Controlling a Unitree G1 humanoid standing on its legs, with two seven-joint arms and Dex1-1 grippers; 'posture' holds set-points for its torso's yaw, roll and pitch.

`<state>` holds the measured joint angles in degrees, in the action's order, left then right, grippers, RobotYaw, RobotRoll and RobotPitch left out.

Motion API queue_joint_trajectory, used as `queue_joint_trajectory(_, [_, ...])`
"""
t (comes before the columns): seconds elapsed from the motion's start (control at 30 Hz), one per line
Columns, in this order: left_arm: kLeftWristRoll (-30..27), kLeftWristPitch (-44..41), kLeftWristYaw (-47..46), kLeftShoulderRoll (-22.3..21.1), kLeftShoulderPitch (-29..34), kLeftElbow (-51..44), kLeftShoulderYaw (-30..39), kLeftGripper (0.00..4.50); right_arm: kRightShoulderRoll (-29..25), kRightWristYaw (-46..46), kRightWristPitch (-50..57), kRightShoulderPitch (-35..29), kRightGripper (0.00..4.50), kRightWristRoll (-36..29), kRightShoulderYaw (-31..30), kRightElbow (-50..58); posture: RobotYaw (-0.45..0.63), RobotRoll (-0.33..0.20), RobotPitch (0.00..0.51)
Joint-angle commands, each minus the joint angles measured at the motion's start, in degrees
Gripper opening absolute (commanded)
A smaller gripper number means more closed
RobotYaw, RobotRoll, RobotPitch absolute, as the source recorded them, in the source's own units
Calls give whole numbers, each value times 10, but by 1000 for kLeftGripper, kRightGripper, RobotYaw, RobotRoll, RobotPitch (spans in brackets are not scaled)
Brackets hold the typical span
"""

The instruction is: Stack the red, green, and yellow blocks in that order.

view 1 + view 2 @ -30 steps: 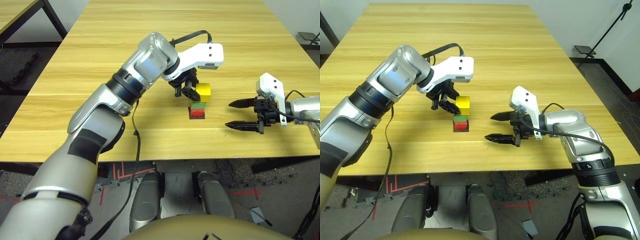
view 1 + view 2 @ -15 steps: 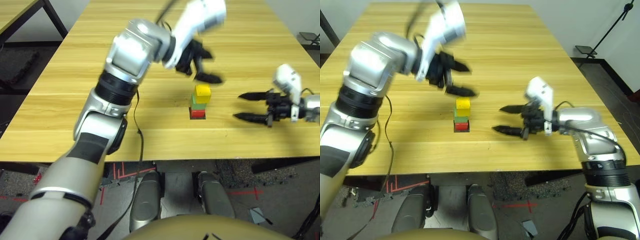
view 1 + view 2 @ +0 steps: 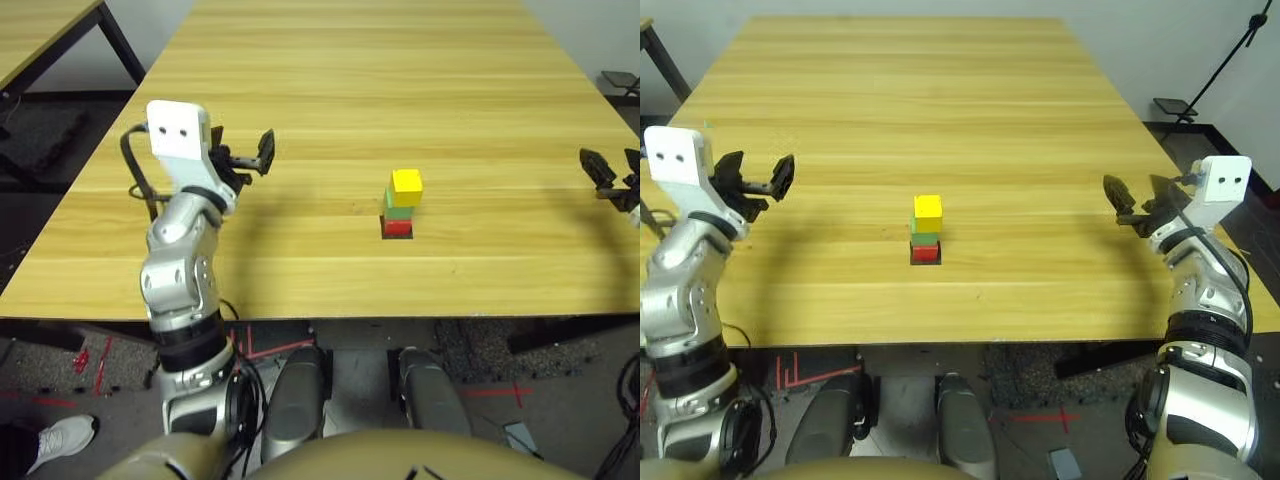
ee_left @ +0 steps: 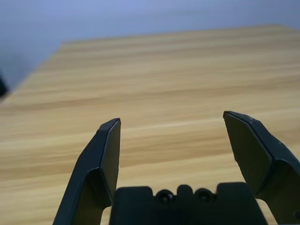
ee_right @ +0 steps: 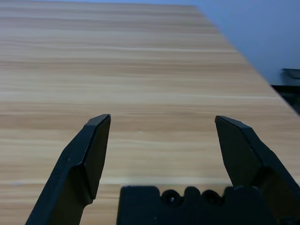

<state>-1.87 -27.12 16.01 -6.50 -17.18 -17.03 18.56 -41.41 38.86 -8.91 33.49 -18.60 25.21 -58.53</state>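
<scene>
Three blocks, one red block (image 3: 925, 254), one green block (image 3: 925, 238), one yellow block (image 3: 928, 209), and two grippers.

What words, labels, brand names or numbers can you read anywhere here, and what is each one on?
None: no readable text shows in these pictures.
The small matte yellow cube, green cube and red cube, stacked on the light wooden table, have plain faces.
The white housings by the left gripper and right gripper carry only dark round holes, no lettering.
The red marks on the floor are lines, not characters.
</scene>
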Motion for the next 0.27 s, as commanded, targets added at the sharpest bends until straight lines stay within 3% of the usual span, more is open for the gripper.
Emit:
queue_joint_trajectory(0.03, [11, 88, -34, 1, 22, 53, -16, 4472, -9, -3, -36, 18, 4500, 13, -2, -54, 44, -111, 87])
queue_joint_trajectory(0.27, [17, 161, -103, 7, 62, 110, -18, 4472, -2, -10, -63, 29, 4500, 24, -3, -88, 52, -119, 93])
